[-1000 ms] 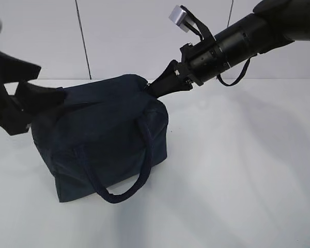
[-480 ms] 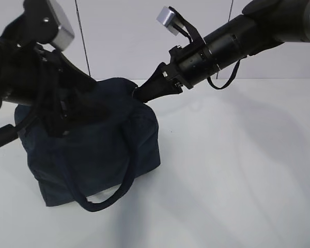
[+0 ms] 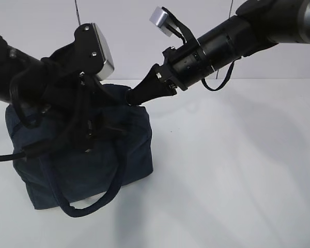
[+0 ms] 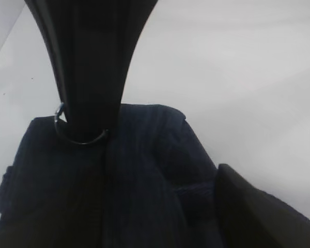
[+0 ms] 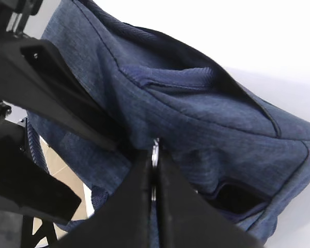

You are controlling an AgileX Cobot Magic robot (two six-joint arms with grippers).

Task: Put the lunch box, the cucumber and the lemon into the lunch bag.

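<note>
Lunch bag [image 3: 82, 155], dark navy, sat on the white desk [image 3: 237, 170], a loop handle [image 3: 93, 201] hanging down its front. Right claw [image 5: 154, 170] was pinched closed on the metal ring pull [image 4: 77, 135] at the bag's top. Left claw [image 3: 101, 126] stood spread open over the bag's top, gripping nothing visible.

A plain white table [image 3: 237, 181] fills the lower part of the exterior view, matte and evenly lit, with soft grey shadows lying on it. Behind the table's far edge rises a pale wall [image 3: 129, 36] of smooth panels, split by 2 thin dark vertical seams [image 3: 76, 10], 1 toward the left above the table, 1 toward the right.
</note>
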